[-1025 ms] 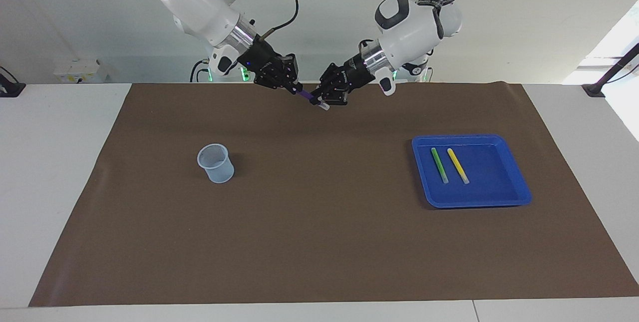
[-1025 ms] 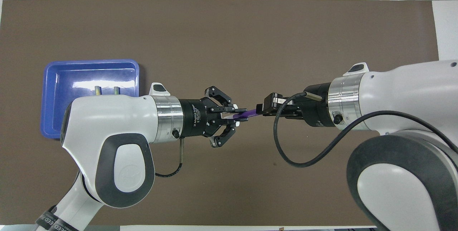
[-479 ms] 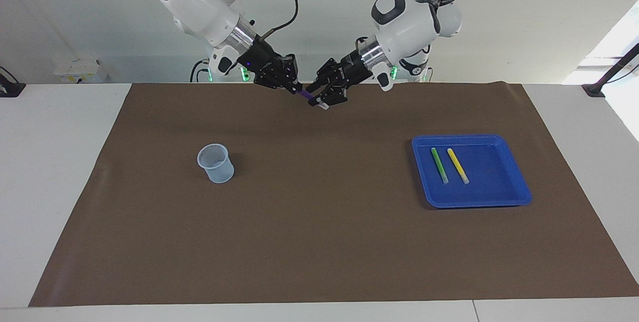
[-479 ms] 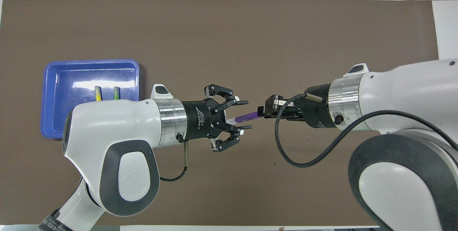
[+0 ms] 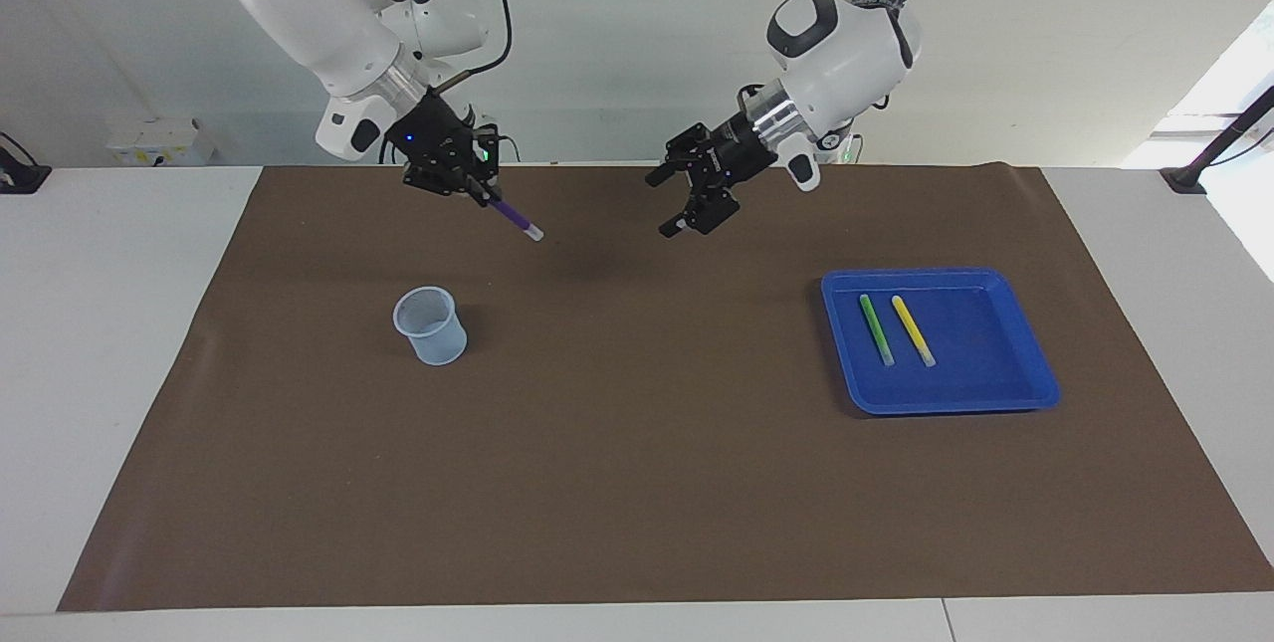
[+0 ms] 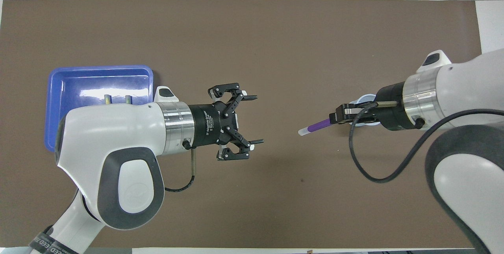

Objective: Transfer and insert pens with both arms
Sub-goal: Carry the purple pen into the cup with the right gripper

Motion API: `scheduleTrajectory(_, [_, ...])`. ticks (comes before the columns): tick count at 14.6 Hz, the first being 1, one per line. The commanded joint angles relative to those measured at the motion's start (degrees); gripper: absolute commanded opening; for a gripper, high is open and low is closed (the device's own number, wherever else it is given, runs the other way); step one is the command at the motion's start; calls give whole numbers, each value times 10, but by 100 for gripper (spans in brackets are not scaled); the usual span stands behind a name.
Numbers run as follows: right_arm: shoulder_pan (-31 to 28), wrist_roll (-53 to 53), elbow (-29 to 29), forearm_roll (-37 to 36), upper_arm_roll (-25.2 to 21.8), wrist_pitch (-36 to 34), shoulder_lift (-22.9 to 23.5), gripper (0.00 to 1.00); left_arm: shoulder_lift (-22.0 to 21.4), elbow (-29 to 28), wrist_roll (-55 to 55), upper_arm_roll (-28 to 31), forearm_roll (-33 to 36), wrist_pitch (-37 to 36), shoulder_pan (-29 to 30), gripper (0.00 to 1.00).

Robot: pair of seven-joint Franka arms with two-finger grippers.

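Your right gripper (image 5: 476, 186) has its fingers clamped on the purple pen (image 5: 516, 217), up in the air near the cup (image 5: 430, 325), pale end angled down. Tip it upright over the cup's mouth before letting go. Your left gripper (image 5: 681, 202) draws back with fingers spread wide, holding nothing.

Left hand (image 5: 665, 202) agape, right hand (image 5: 482, 192) clenched

On the worktop (image 5: 637, 483) a cup (image 5: 430, 325) stands toward the right arm's end; a tray (image 5: 1015, 388) toward the left arm's end holds two pens (image 5: 876, 328) lying side by side.
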Motion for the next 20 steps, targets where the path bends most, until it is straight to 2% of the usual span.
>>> scheduleTrajectory(1, [-4, -65, 32, -70, 5, -5, 22, 0, -13, -11, 2, 0, 33, -20, 36, 100])
scheduleTrajectory(5, [-31, -176, 16, -134, 5, 21, 40, 0, -13, -15, 67, 0, 70, -29, 54, 100])
scheduleTrajectory(7, [-53, -224, -3, -147, 5, 41, 45, 0, -15, -16, 134, 0, 76, -54, 76, 100])
scheduleTrajectory(8, [-55, -233, -8, -151, 5, 44, 47, 0, -17, -16, 169, 0, 101, -74, 90, 100])
scheduleTrajectory(10, [-55, -234, -28, -151, 5, 59, 45, 0, -17, -13, 287, 0, 163, -118, 98, 100])
scheduleTrajectory(12, [-55, -231, -54, -151, 5, 87, 43, 0, -24, -15, 393, 2, 187, -167, 117, 100])
scheduleTrajectory(14, [-55, -233, -83, -151, 5, 131, 45, 0, -25, -13, 464, 2, 242, -199, 129, 100])
scheduleTrajectory(18, [-55, -239, -121, -151, 5, 145, 38, 0, -25, -15, 588, 1, 356, -229, 127, 100])
scheduleTrajectory(20, [-57, -240, -145, -151, 5, 176, 34, 0, -25, -16, 658, 2, 371, -246, 129, 100])
